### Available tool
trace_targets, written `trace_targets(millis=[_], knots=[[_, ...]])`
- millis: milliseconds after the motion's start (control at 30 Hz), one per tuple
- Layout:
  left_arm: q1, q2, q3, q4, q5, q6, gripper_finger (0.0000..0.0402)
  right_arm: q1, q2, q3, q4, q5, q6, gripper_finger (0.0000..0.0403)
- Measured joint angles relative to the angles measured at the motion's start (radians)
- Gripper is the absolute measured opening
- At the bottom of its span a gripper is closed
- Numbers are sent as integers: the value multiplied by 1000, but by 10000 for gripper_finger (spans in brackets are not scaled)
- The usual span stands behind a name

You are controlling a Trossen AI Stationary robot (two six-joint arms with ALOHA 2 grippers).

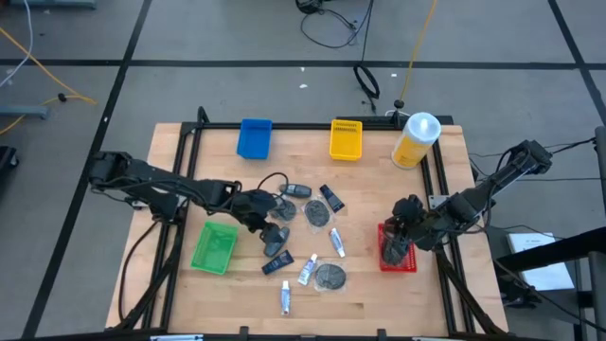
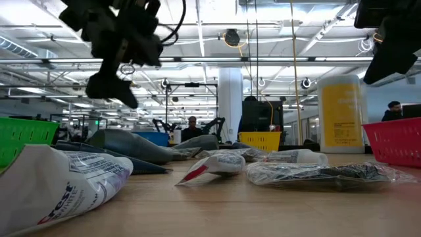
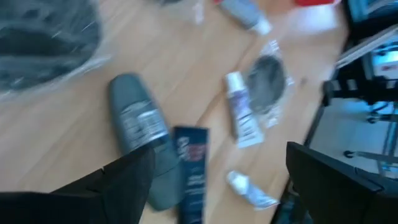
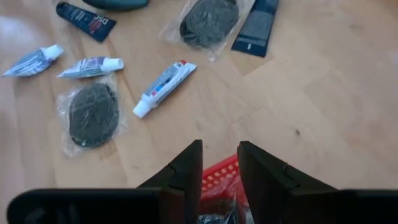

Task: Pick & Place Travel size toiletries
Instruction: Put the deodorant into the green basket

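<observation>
Closest to the low camera, a white tube with blue marks (image 2: 59, 181) lies at the lower left of that frame, on the wooden tabletop (image 1: 379, 303). Behind it sit more travel size toiletries (image 1: 308, 237), scattered across the middle of the high view: a dark grey disc (image 1: 329, 276) toward the lower centre, another disc (image 1: 318, 214) above it, small white tubes (image 1: 306, 272) between them, a dark bottle (image 1: 295, 190) and a black tube (image 1: 276, 264).

At centre left of the high view, the left end effector (image 1: 270, 230) hovers over the toiletries with its fingers (image 3: 127, 183) spread wide and nothing between them; its wrist view shows a grey bottle (image 3: 138, 140) and a dark blue tube (image 3: 191, 174) lying on the wood just past them.

At right of the high view, the right end effector (image 1: 398, 242) hangs over the red tray (image 1: 396, 260), fingers (image 4: 186, 171) drawn close with a narrow gap; whether they pinch anything I cannot tell.

A green tray (image 1: 215, 247) lies at lower left, a blue tray (image 1: 255, 138) and a yellow tray (image 1: 346, 139) at the top, and a big yellow bottle (image 1: 415, 140) with a white cap at the upper right.
</observation>
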Motion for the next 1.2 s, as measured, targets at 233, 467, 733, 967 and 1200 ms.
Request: trace_targets(millis=[233, 467, 733, 967, 1200], knots=[[-2, 13, 163, -107, -73, 127, 341, 0, 0, 0, -1, 16, -17, 93], [-33, 116, 345, -358, -124, 217, 337, 0, 0, 0, -4, 14, -21, 93], [-65, 241, 382, -433, -191, 108, 337, 0, 0, 0, -5, 14, -23, 93], [-88, 318, 382, -433, -211, -2, 337, 0, 0, 0, -5, 14, -23, 93], [-100, 355, 380, -437, -254, -7, 337, 0, 0, 0, -4, 10, -23, 93]])
